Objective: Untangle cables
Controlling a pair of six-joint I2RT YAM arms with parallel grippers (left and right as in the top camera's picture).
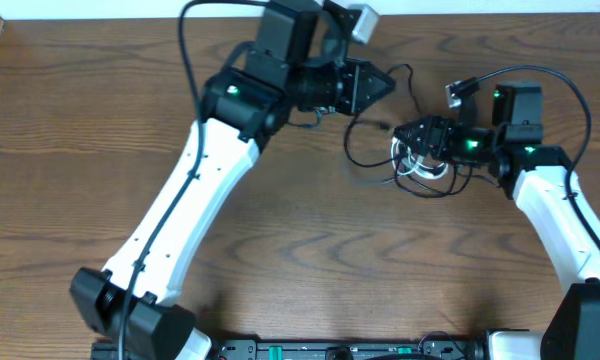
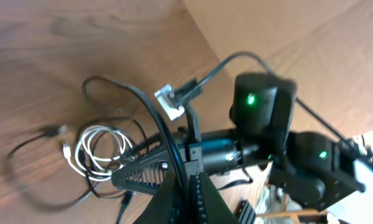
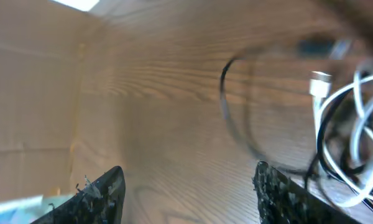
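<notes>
Wide open table front and centre, between the two arms; easy passage there. More bare wood at far left, outside the left arm. Tight at back right: left gripper and right gripper near each other, black cable and white cable heaped under and just beside the right one. Black cable pinched in the left gripper's closed tips and strung down to the heap, across the gap between the grippers. Approach from the right barred by the right arm. Only bare wood between the right gripper's spread jaws, cables just outside one finger
</notes>
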